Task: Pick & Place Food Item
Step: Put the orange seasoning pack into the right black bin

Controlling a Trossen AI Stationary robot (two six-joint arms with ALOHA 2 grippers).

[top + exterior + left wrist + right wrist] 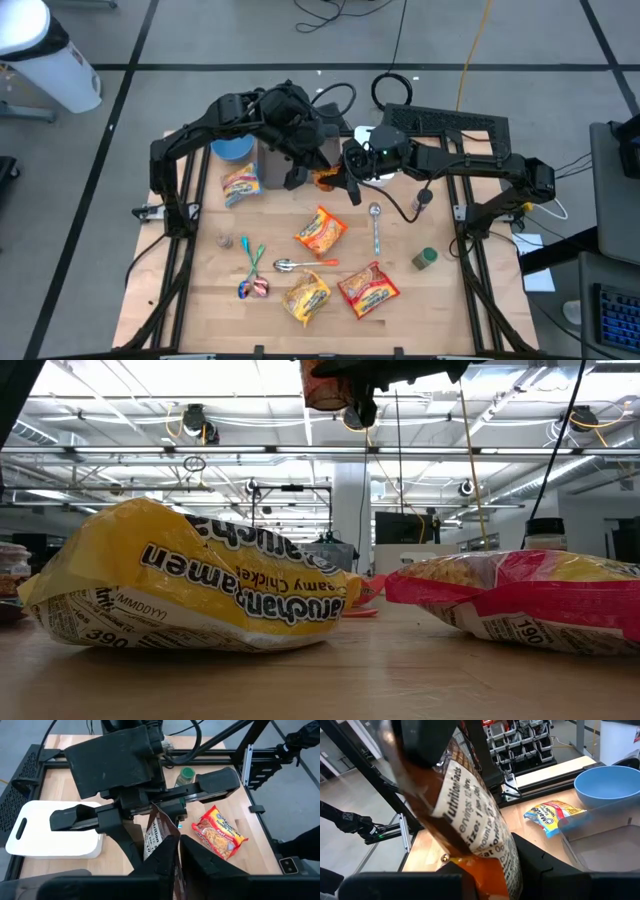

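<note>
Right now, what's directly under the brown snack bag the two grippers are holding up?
The brown snack bag hangs between the left gripper and right gripper, above the table. The arms hide the spot under it, so I can't tell what lies there.

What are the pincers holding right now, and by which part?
Both hold the same brown and orange printed snack packet, lifted above the table: the right pincer at its orange end, the left pincer at the opposite brown edge.
</note>
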